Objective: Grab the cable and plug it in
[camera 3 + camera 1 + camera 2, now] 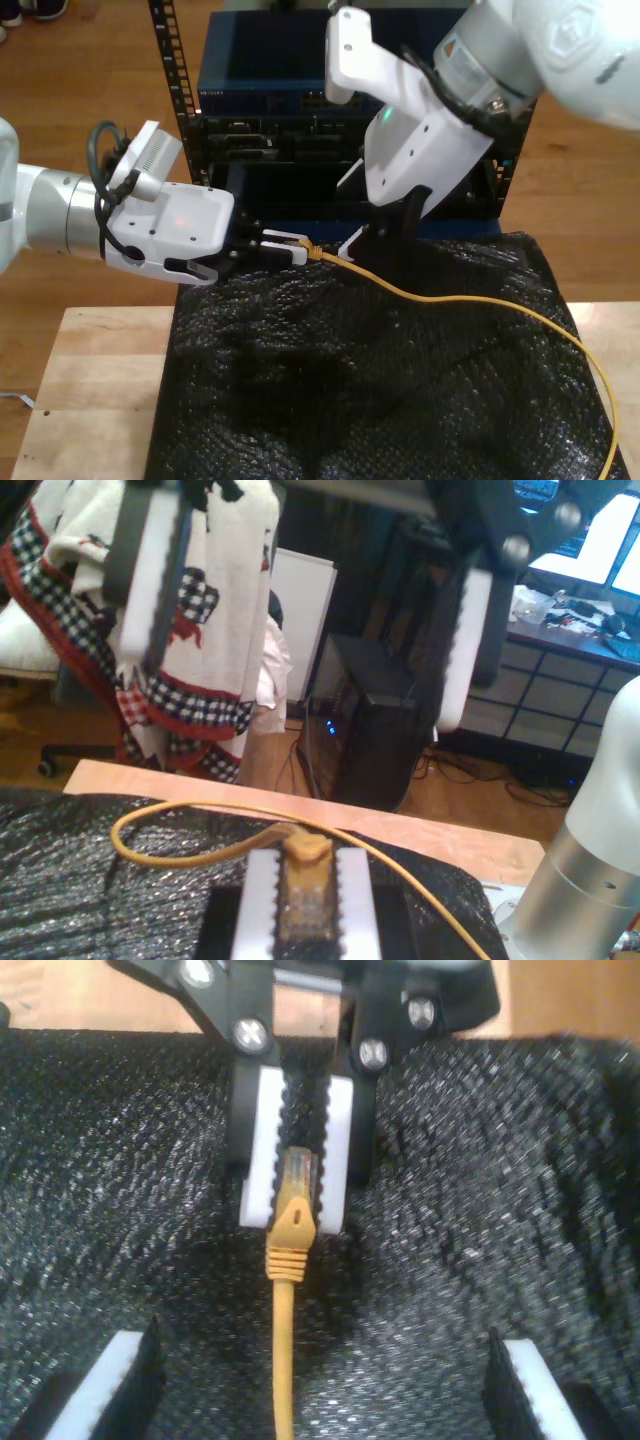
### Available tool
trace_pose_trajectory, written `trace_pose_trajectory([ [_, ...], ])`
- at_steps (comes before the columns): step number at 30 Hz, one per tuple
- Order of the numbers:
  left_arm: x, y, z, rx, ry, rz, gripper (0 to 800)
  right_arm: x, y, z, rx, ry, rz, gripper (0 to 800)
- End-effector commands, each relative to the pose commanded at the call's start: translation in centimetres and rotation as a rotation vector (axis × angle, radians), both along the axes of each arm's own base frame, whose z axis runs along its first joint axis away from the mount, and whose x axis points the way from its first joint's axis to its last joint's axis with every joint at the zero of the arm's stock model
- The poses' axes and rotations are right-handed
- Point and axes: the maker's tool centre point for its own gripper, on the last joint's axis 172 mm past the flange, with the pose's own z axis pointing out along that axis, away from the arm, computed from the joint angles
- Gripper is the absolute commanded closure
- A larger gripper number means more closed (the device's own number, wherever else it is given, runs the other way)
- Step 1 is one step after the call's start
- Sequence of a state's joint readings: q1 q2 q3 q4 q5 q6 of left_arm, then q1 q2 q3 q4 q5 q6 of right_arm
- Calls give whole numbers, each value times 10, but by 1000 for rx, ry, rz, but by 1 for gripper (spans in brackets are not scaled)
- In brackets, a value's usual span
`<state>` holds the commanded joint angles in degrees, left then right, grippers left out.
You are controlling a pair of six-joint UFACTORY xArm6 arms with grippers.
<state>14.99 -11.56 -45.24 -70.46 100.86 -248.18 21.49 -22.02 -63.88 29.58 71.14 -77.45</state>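
Well, my first gripper pinches the cable over matting; my second gripper gapes.

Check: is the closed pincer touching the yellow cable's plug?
Touching: the second wrist view shows my first gripper with its pincer pads pressed against both sides of the cable plug.

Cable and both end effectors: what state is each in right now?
cable: clamped at its plug end, not plugged in, the rest lying slack across the black sheet
plug: tip sitting between the pads, free of any socket
my first end effector: shut on the cable
my second end effector: open, facing the plug, holding nothing
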Motion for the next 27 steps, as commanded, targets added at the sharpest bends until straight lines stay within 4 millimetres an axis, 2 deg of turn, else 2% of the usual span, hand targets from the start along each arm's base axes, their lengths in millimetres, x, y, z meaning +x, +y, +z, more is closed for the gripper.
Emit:
trace_pose_trajectory([
  [2, 2, 4, 0, -1, 9, 12, 787, -3, -2, 5, 1, -28, 24, 52],
  [5, 3, 7, -1, -3, 60, 23, 789, -9, -5, 0, -5, -51, 67, 52],
  [11, -13, 6, 9, -46, 143, -25, 787, -24, -11, -15, -21, -90, 159, 50],
  [14, -10, 14, 7, -69, 167, -17, 786, -28, -12, -10, -17, -126, 182, 28],
  [19, -12, 22, 12, -102, 186, -27, 786, -24, -18, 6, -2, -244, 183, 16],
  [23, -7, 28, 27, -170, 190, -23, 786, -20, -20, 18, 14, -323, 166, 19],
  [27, -8, 28, 38, -239, 215, -43, 786, -25, -20, 16, 19, -336, 163, 17],
])
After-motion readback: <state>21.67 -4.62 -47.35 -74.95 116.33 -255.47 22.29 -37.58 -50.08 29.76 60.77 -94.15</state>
